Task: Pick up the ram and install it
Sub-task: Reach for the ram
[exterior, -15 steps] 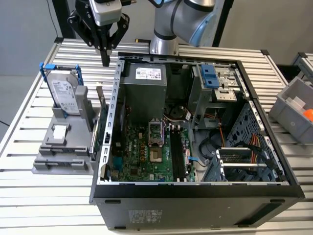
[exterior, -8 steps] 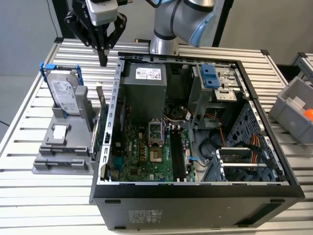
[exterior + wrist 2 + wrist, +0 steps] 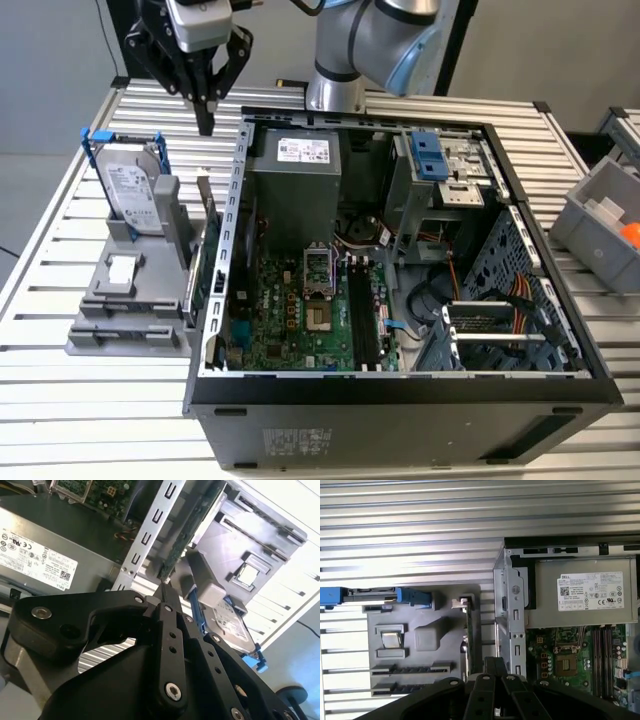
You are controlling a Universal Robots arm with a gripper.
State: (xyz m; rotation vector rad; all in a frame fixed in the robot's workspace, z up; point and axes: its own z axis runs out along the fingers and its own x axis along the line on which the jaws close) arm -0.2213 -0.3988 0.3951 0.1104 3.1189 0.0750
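Hovering above a grey parts holder (image 3: 120, 320) on the slatted counter (image 3: 60, 400), the arm's pincer (image 3: 206, 122) points straight down, fingers drawn together and empty. The ram (image 3: 468, 630) has not been lifted: in the first wrist view it shows as a thin dark line standing on its long edge in a low slot of the holder, at the end away from the hard drive. The pincer hangs near the holder's case side, away from the stick and clear of it. Standing on edge appears to leave the stick's upper edge free for a grip from above, which would explain the downward-pointing tool. A silver hard drive (image 3: 132, 190) in a blue bracket stands upright in the same holder, farther from the case. The case lies on its side with the panel off, so the green motherboard (image 3: 290, 310) and its long black memory slots (image 3: 360, 310) face upward; the slots look unfilled, and the installation appears not yet begun.
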